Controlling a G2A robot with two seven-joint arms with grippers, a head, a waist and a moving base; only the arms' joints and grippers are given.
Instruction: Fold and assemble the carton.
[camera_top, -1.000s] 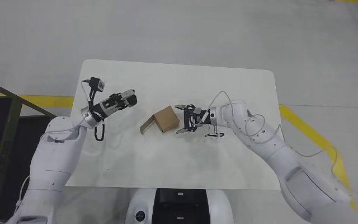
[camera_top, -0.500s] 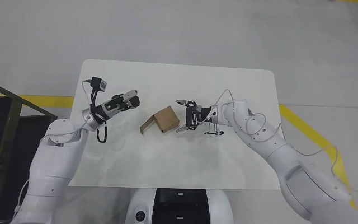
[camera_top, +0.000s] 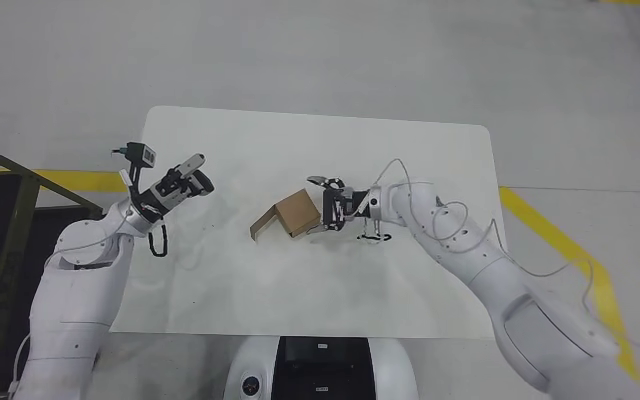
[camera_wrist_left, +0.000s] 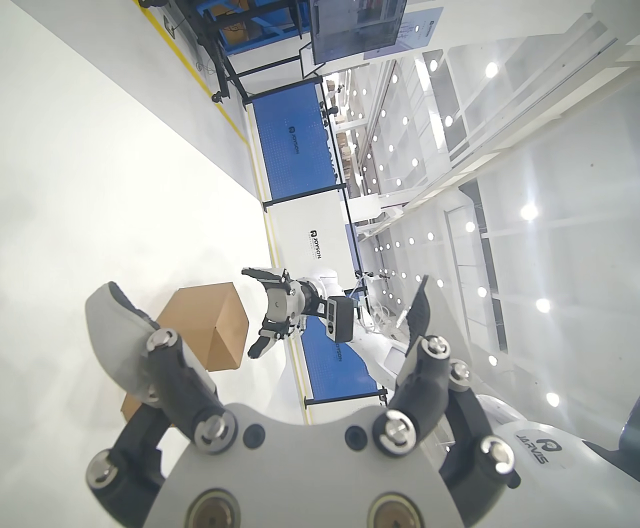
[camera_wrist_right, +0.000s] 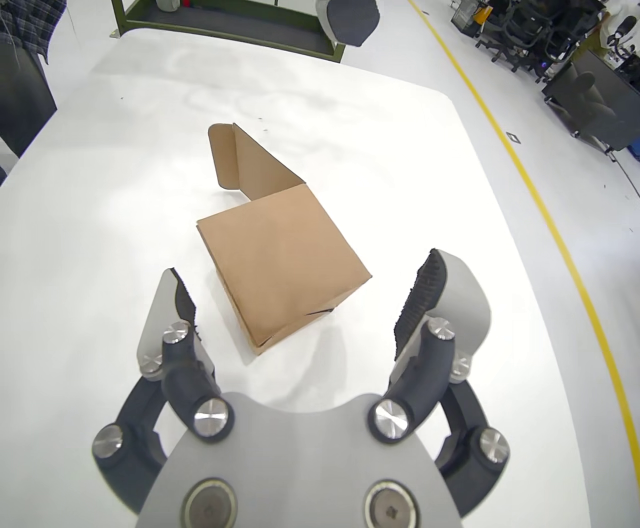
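Top view first: the brown carton (camera_top: 296, 212) sits around the middle of the white table (camera_top: 420, 290), with 1 flap sticking out on its left side. The right gripper (camera_top: 317, 206) is just to the right of it, fingers spread wide and pointing at the box. From up here we can't tell if the tips touch the cardboard. The left gripper (camera_top: 193, 173) is over the left part of the table, well apart from the carton, fingers spread too and nothing in them.

Left wrist view: the left gripper (camera_wrist_left: 262, 292) has its 2 fingers wide apart and nothing between them. Past them we see the carton (camera_wrist_left: 210, 320) resting on the table (camera_wrist_left: 75, 200), and the right gripper (camera_wrist_left: 252, 312) just beside it, splayed.

Right wrist view: the right gripper (camera_wrist_right: 303, 272) is spread, with the carton (camera_wrist_right: 280, 260) sitting on the table (camera_wrist_right: 400, 150) ahead of the 2 fingers. Neither finger touches it here. The box body looks closed up, tilted a bit on 1 edge, and the loose flap (camera_wrist_right: 250, 165) with a rounded tab stands up on its far side.
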